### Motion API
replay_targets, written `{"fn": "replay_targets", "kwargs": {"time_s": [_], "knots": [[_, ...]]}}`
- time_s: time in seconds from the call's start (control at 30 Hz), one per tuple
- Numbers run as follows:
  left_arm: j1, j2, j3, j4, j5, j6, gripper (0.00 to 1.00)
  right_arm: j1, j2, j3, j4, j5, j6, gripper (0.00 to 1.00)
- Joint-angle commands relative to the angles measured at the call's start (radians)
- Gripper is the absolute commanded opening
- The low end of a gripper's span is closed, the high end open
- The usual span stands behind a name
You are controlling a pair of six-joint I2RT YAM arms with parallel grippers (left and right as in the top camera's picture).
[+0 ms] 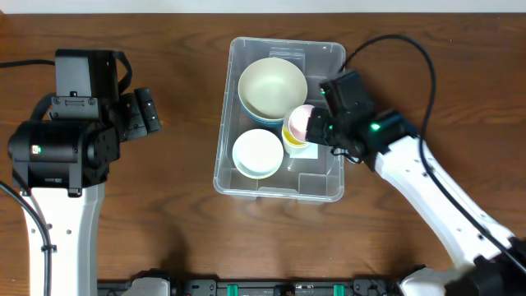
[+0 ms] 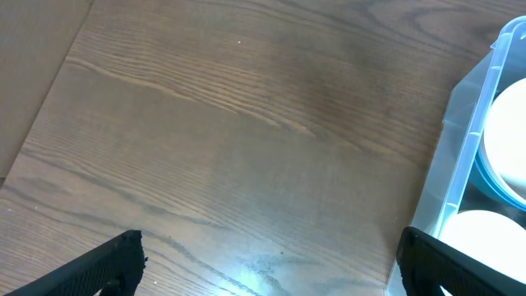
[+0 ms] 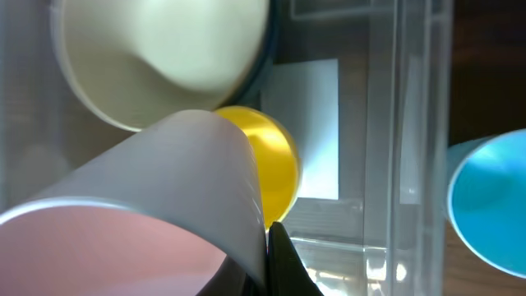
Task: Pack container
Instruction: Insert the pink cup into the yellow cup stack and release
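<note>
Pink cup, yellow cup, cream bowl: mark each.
pink cup (image 1: 299,122), overhead view, on its pink inside.
yellow cup (image 3: 275,164), right wrist view, on its side wall.
cream bowl (image 1: 272,86), overhead view, on its inner floor.

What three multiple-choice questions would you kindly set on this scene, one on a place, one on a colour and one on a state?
1. Where is the white bowl?
A. on the table, left of the container
B. inside the container
C. in the left gripper

2. What colour is the cup that the right gripper holds?
A. pink
B. green
C. black

3. How is the left gripper?
A. shut on a bowl
B. open above bare table
C. reaching inside the container

Answers:
1. B, as the overhead view shows the white bowl within the clear walls.
2. A, as the cup at the right gripper shows pink in the overhead and right wrist views.
3. B, as the left wrist view shows its fingers wide apart with only wood between them.
</note>
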Motion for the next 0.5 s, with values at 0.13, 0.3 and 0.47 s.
{"fn": "replay_targets", "kwargs": {"time_s": [0.13, 0.3, 0.47], "knots": [[0.003, 0.0, 0.008, -0.002, -0.002, -0.016, 0.98, 0.014, 0.008, 0.011, 0.0, 0.002, 0.009, 0.32], [0.003, 0.0, 0.008, -0.002, -0.002, -0.016, 0.98, -0.044, -0.073, 0.034, -0.047, 0.096, 0.006, 0.73], [0.003, 0.0, 0.008, -0.002, -0.002, -0.016, 0.98, -0.253, -0.191, 0.034, -0.086, 0.091, 0.006, 0.82]]}}
